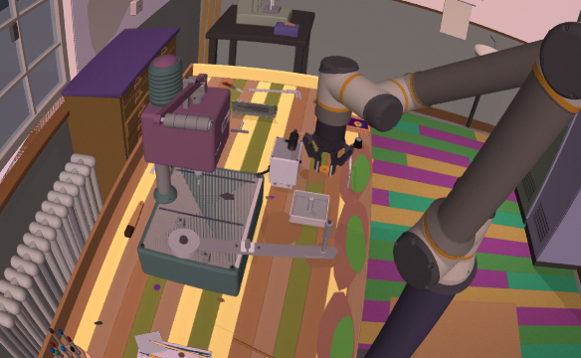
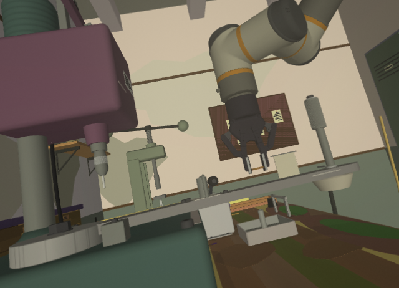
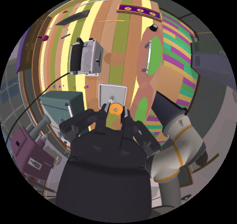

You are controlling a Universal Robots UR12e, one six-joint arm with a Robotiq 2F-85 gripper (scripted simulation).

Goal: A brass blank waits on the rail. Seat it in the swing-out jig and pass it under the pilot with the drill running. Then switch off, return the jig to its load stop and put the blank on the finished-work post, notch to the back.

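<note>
On the right side of the bench I carry the brass blank [image 3: 115, 108], a flat orange ring, in my closed gripper [image 1: 326, 168] [image 2: 256, 166]. I hover above the bench, between the grey switch box [image 1: 285, 161] and the rail [image 1: 350, 171] at the right edge. The finished-work tray with its upright post [image 1: 310, 206] [image 2: 262, 219] lies just below and ahead of me. The jig arm [image 1: 290, 250] is swung out from the drill table, its handle [image 1: 329, 229] at the far end. The drill head [image 1: 186, 124] and its pilot bit [image 2: 103, 178] stand to the left.
The switch box with its black lever [image 3: 76, 55] stands close on my left. A clamp [image 2: 146, 169] rises behind the drill table [image 1: 201, 233]. A black knob [image 1: 358, 142] sits near the bench's right edge, which drops to the striped floor.
</note>
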